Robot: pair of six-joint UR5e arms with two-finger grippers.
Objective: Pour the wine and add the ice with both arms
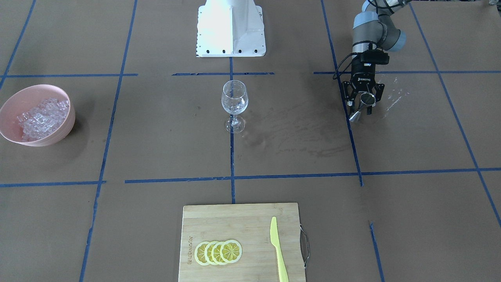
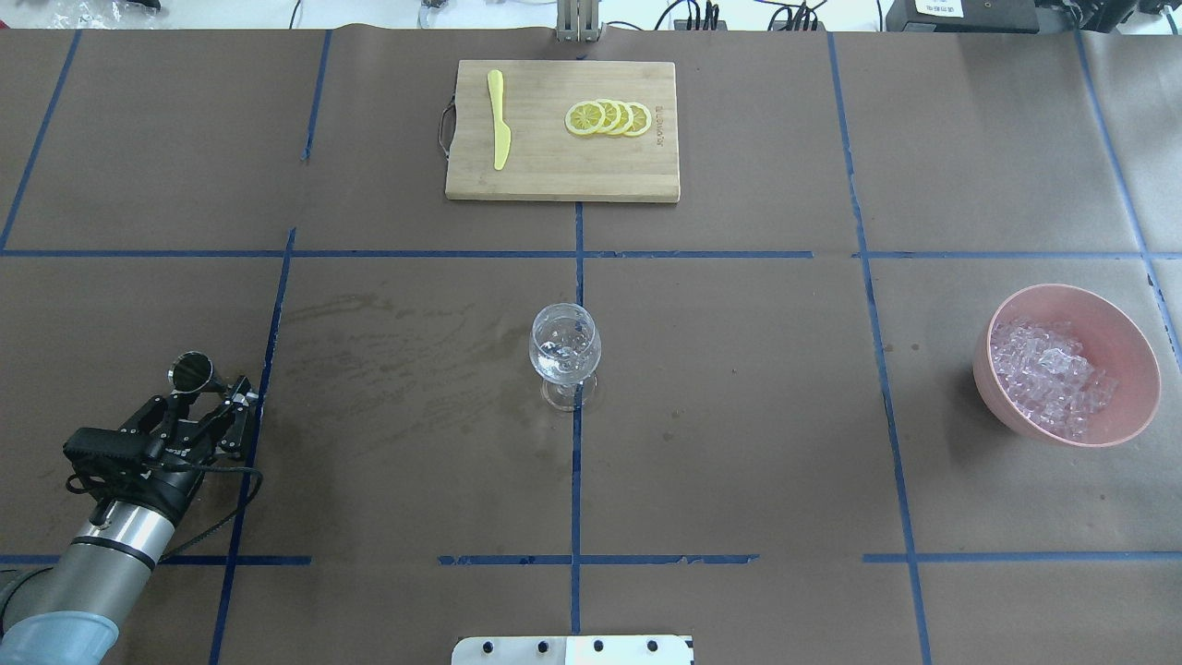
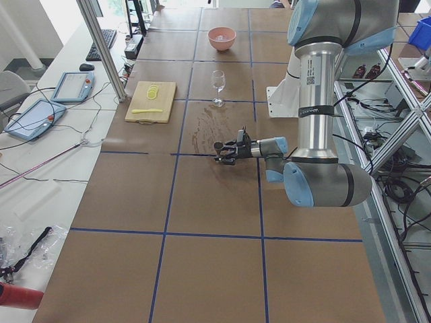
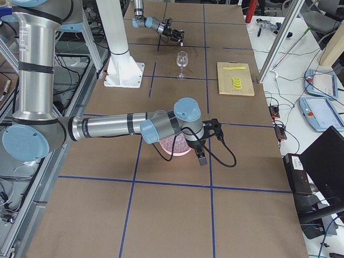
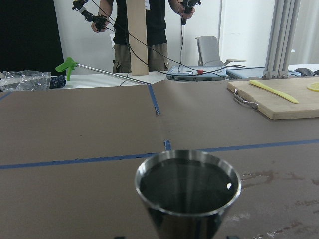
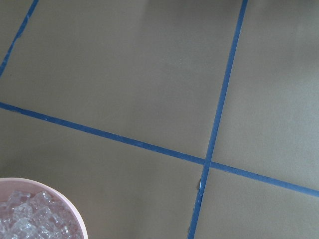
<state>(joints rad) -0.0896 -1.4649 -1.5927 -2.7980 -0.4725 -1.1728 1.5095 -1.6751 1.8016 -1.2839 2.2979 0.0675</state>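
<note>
A clear stemmed glass [image 1: 234, 100] [image 2: 564, 351] stands upright at the table's middle. My left gripper [image 1: 362, 105] [image 2: 208, 392] is still closing on a small metal measuring cup [image 1: 366, 99] [image 2: 189, 371], held low over the table, well apart from the glass. In the left wrist view the cup [image 5: 188, 186] holds dark liquid. The ice [image 1: 43, 117] [image 2: 1048, 374] [image 6: 27, 219] heaps in a pink bowl [image 1: 58, 133] [image 2: 1136, 351]. My right gripper [image 4: 201, 153] shows only in the exterior right view, above the bowl's edge. It is open.
A wooden cutting board [image 1: 242, 219] [image 2: 554, 175] with lemon slices [image 1: 218, 252] and a yellow knife [image 1: 278, 250] lies at the far edge. The white pedestal [image 1: 231, 27] stands at the robot's side. A damp stain [image 2: 388, 360] marks the paper between cup and glass.
</note>
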